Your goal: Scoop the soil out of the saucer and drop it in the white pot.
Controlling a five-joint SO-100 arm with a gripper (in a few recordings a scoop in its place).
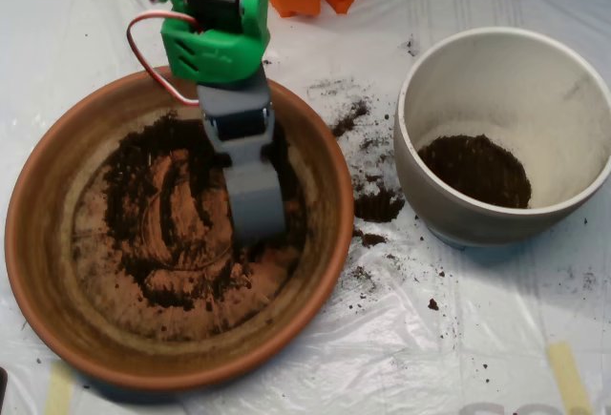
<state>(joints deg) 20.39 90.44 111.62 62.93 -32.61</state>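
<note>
One claw point(256, 207) is reaching down into the one saucer point(57, 272), its tip resting in the soil point(153, 196) smeared there; it is open. One white pot point(573, 100) is sitting right, soil inside, crumbs lying between on the worktop point(458, 339).

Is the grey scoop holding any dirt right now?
I can't tell. The scoop is down in the saucer, its tip in the soil, and from above its inside is hidden.
</note>
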